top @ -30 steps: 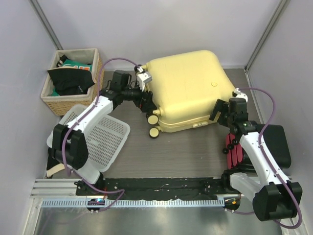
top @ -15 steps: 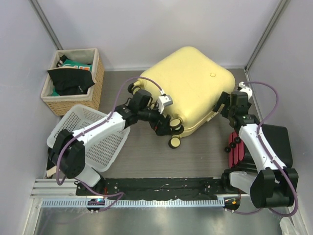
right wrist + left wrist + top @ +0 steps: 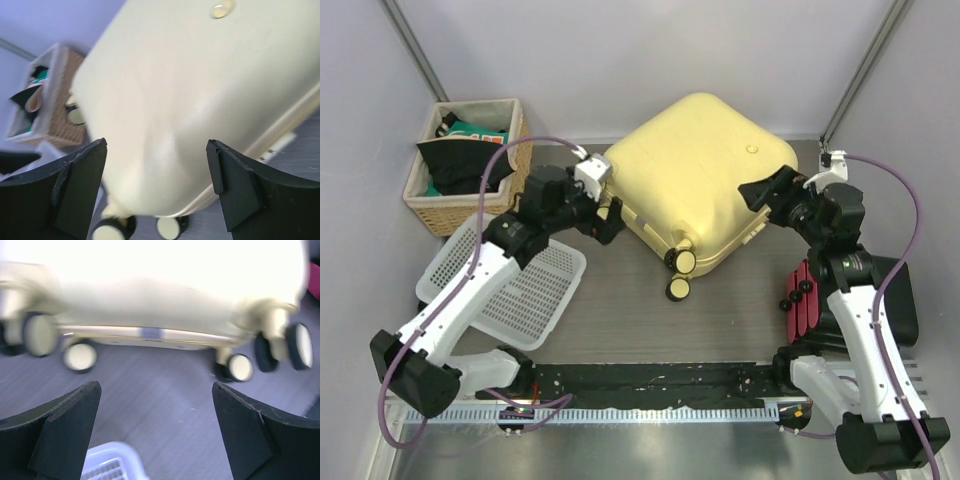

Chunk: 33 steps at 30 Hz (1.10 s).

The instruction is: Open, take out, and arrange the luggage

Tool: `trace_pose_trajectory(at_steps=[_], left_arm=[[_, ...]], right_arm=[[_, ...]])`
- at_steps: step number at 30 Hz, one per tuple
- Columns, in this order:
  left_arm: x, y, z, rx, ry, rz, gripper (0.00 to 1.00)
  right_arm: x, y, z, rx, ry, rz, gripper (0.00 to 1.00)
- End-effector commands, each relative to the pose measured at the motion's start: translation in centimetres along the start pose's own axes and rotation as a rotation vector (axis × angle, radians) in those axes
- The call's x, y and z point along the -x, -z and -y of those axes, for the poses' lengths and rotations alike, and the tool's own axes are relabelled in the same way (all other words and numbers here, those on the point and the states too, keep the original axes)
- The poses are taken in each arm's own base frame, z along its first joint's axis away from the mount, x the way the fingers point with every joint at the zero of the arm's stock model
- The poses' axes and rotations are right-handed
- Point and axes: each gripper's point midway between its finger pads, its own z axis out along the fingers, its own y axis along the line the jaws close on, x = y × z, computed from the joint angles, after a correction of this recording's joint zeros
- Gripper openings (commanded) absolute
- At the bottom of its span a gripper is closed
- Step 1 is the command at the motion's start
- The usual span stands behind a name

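The big yellow suitcase (image 3: 700, 170) lies flat and shut at the back of the gray surface (image 3: 620, 320). It sits turned at a slant. Its cream and black wheels (image 3: 682, 262) point toward the near side.

The left fingers (image 3: 607, 218) are just beside the left edge of the suitcase. In the left wrist view they are spread wide with nothing between them. They look at the wheel side of the suitcase, which is blurry and very bright there.

The right fingers (image 3: 760, 192) are at the right corner of the suitcase. They are spread wide too and hold nothing. It is hard to tell if they touch the shell. In the right wrist view the smooth yellow top fills most of the picture.

A wicker basket (image 3: 510, 150) stands in the far left corner, with black and green cloth inside. A white plastic basket (image 3: 535, 290) lies tipped on the left, near the left arm. A black case with a red edge (image 3: 885, 285) sits on the right side, close behind the right arm.
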Motion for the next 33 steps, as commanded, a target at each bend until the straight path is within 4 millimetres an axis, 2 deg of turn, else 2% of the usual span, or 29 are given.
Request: trace_pose_trajectory(at_steps=[1, 2, 3, 4, 5, 6, 7, 9, 10, 11, 12, 14, 17, 18, 19, 21, 22, 23, 24, 25, 31, 32, 33], left_arm=[[1.7, 1.4, -6.7, 0.216, 0.002, -0.001, 1.00], [1.6, 1.3, -8.1, 0.244, 0.006, -0.015, 1.00], [1.4, 1.3, -9.1, 0.276, -0.014, -0.048, 1.00], [0.2, -0.2, -10.2, 0.293, -0.013, -0.116, 1.00], [1.9, -0.1, -10.9, 0.315, -0.029, -0.104, 1.00], [1.3, -0.6, -11.5, 0.325, -0.040, -0.146, 1.00], [0.8, -1.7, -12.3, 0.330, -0.034, -0.174, 1.00], [1.9, -2.4, -13.4, 0.347, -0.042, -0.157, 1.00], [2.1, -2.6, -13.9, 0.356, -0.040, -0.153, 1.00], [1.4, -3.4, -14.7, 0.363, -0.031, -0.181, 1.00], [1.9, -3.4, -15.1, 0.367, -0.031, -0.186, 1.00], [1.0, -4.4, -16.1, 0.370, -0.033, -0.232, 1.00], [1.1, -5.1, -17.2, 0.370, -0.026, -0.227, 1.00], [0.7, -5.9, -17.3, 0.350, -0.023, -0.238, 1.00], [1.3, -6.1, -17.5, 0.345, -0.025, -0.228, 1.00], [0.5, -7.4, -17.3, 0.306, -0.014, -0.258, 1.00], [1.2, -7.6, -17.4, 0.298, -0.016, -0.247, 1.00], [0.9, -8.0, -17.1, 0.270, -0.009, -0.255, 1.00], [0.2, -8.5, -17.0, 0.250, 0.001, -0.279, 0.95], [-0.1, -8.8, -16.8, 0.236, 0.005, -0.286, 0.86], [-2.0, -10.3, -15.9, 0.176, 0.061, -0.317, 0.72], [-2.3, -10.5, -15.6, 0.160, 0.072, -0.325, 0.68], [-2.6, -10.6, -15.2, 0.140, 0.095, -0.326, 0.61]], right_arm=[[-2.9, 2.4, -6.3, 0.260, -0.117, -0.127, 0.88], [-4.0, 2.4, -6.3, 0.251, -0.133, -0.154, 0.87], [-5.5, 2.9, -7.5, 0.282, -0.132, -0.195, 0.87], [-6.1, 3.0, -7.8, 0.279, -0.142, -0.198, 0.87], [-7.7, 3.0, -7.8, 0.274, -0.169, -0.236, 0.87], [-9.6, 3.6, -9.3, 0.314, -0.165, -0.290, 0.87], [-11.2, 3.6, -9.4, 0.309, -0.171, -0.331, 0.87], [-13.2, 3.8, -10.0, 0.291, -0.187, -0.364, 0.87], [-14.6, 4.4, -11.2, 0.321, -0.180, -0.398, 0.87], [-15.6, 4.3, -10.8, 0.301, -0.189, -0.403, 0.88], [-16.1, 4.5, -11.1, 0.301, -0.216, -0.412, 0.88], [-17.2, 5.0, -11.4, 0.314, -0.241, -0.422, 0.90], [-18.1, 4.7, -10.5, 0.275, -0.275, -0.409, 0.92], [-18.1, 4.6, -10.1, 0.257, -0.283, -0.394, 0.93], [-18.0, 4.2, -9.7, 0.237, -0.293, -0.369, 0.94], [-19.0, 3.6, -8.5, 0.196, -0.299, -0.360, 0.96], [-19.2, 3.1, -8.2, 0.186, -0.319, -0.346, 0.96], [-19.2, 3.0, -8.3, 0.190, -0.328, -0.341, 0.97], [-19.1, 2.8, -8.6, 0.198, -0.338, -0.337, 0.98], [-18.7, 2.6, -9.0, 0.212, -0.355, -0.314, 0.98], [-17.8, 1.9, -9.2, 0.214, -0.383, -0.215, 0.98], [-17.7, 1.7, -9.3, 0.221, -0.402, -0.203, 0.98], [-17.1, 1.7, -10.0, 0.262, -0.424, -0.176, 0.98]])
